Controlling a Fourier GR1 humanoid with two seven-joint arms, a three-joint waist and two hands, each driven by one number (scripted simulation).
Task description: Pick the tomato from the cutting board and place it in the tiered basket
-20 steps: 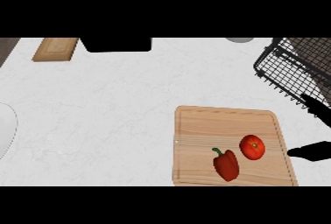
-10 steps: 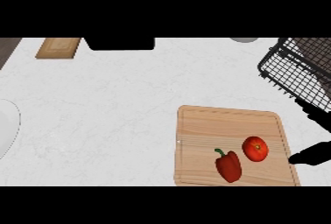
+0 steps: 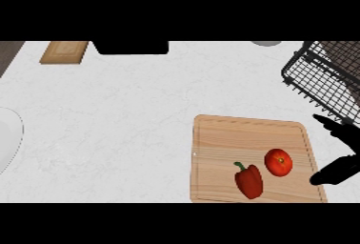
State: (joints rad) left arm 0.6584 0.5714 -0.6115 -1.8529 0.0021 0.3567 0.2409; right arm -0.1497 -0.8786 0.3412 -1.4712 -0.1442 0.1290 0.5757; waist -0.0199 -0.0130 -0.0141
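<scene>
Head view: tomato (image 3: 278,162) sits ungrasped on cutting board (image 3: 249,159); right hand (image 3: 337,164) spread wide beside it, tiered basket (image 3: 330,78) awaiting.

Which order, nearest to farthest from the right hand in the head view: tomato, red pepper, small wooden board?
From the right hand:
1. Tomato, right side of the cutting board.
2. Red pepper, just left of the tomato.
3. Small wooden board, far top-left corner.
</scene>
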